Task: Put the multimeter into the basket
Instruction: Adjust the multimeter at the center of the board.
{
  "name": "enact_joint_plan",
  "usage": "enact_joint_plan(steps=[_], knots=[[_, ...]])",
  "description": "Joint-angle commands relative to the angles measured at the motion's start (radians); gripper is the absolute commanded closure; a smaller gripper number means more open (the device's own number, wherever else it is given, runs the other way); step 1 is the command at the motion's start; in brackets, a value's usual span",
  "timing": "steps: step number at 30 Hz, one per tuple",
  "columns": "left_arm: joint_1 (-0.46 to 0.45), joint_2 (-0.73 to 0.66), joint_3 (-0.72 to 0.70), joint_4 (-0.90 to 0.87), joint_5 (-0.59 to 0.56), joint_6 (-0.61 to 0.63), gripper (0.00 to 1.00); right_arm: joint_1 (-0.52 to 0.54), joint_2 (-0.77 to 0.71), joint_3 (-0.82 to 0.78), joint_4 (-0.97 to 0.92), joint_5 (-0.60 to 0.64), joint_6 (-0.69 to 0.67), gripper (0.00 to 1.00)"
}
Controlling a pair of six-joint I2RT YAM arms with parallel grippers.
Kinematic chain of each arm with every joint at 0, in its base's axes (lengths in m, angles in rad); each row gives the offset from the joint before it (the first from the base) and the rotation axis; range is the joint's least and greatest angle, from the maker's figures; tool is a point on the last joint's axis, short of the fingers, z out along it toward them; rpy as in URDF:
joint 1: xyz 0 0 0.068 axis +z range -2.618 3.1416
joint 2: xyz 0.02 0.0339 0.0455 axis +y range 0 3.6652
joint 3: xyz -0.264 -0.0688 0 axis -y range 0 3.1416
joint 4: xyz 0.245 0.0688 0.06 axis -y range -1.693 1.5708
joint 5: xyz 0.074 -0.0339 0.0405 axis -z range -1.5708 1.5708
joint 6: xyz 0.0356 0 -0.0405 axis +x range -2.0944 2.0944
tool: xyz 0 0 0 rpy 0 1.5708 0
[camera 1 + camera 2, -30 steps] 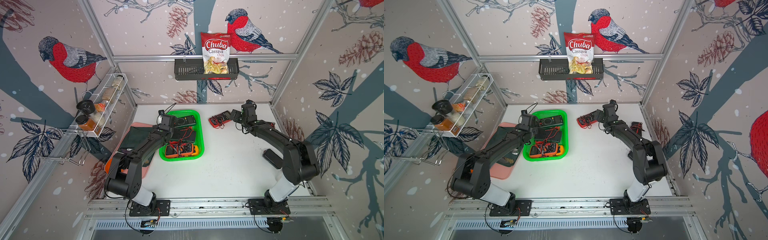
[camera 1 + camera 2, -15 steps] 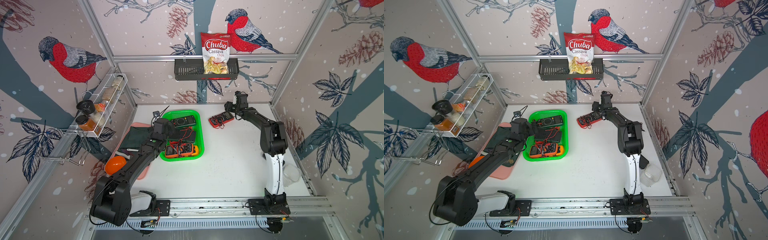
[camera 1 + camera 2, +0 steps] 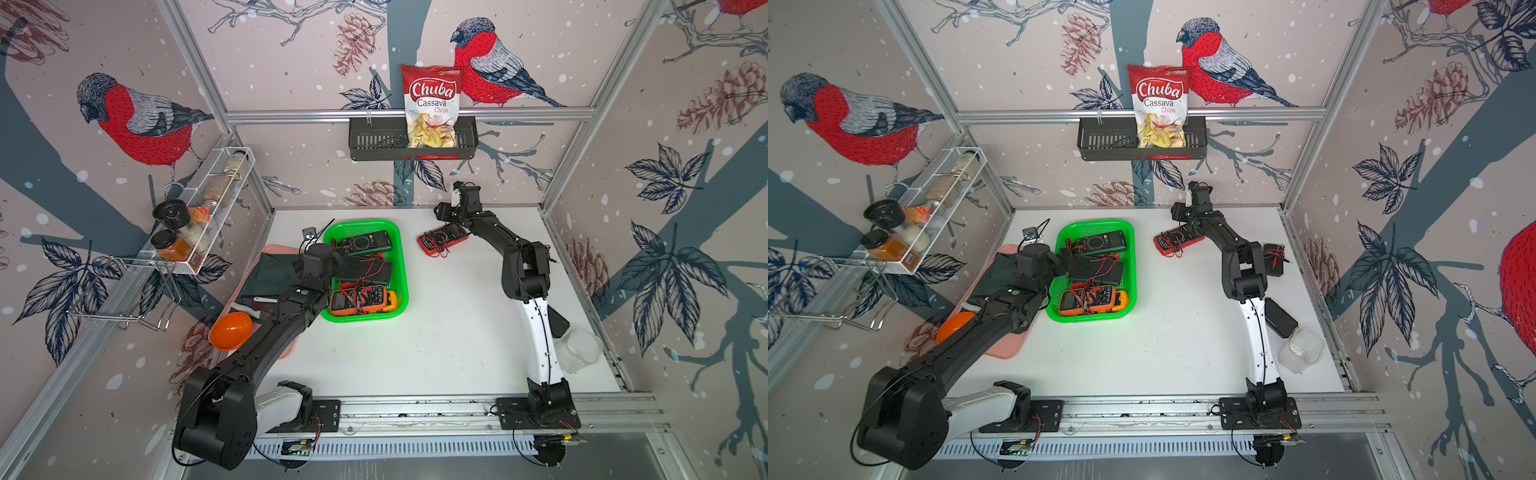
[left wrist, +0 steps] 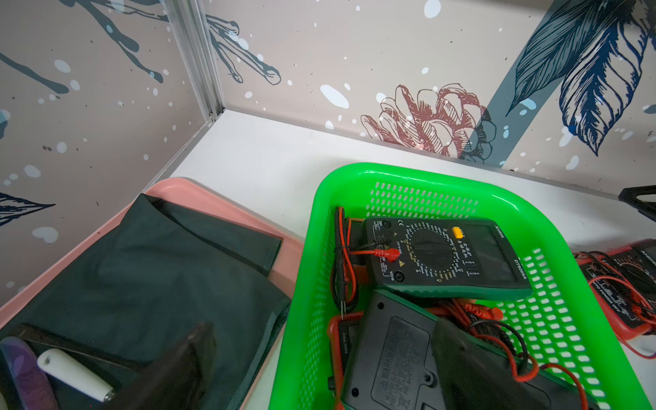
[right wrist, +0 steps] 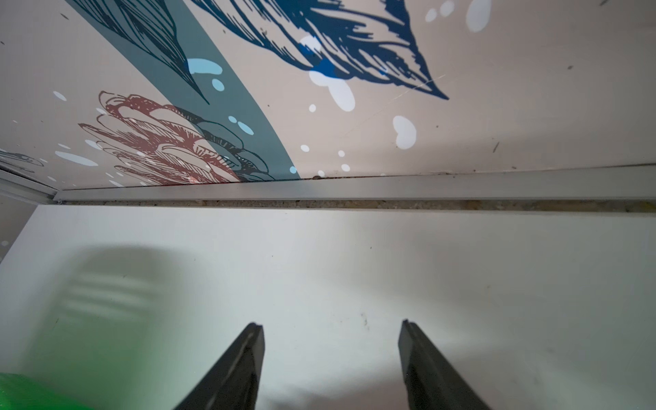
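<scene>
Currently, the red multimeter (image 3: 442, 242) lies on the white worktop (image 3: 449, 340), just beside the green basket (image 3: 365, 318), outside it. The right fingers (image 5: 245, 362) stand apart over bare worktop, empty. The left fingers (image 4: 184, 358) stand wide apart, empty, well above the basket's rim.

Several multimeters (image 3: 365, 270) fill most of the basket (image 3: 402, 270).

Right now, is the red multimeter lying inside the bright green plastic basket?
No, the red multimeter lies on the white table, outside the green basket.
</scene>
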Motion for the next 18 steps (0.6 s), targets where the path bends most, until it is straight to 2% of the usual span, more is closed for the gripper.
enact_joint_plan(steps=[1,13,18], knots=[[0.000,-0.010,-0.005,0.056,-0.005,0.012,0.02,0.003,0.017,0.028,-0.056,0.011,-0.009,0.35],[0.000,-0.009,-0.010,0.055,0.007,0.005,0.02,-0.004,-0.006,0.016,-0.176,0.124,0.015,0.35],[-0.001,-0.008,-0.004,0.048,0.005,-0.001,0.02,0.002,-0.066,-0.051,-0.203,0.146,0.010,0.35]])
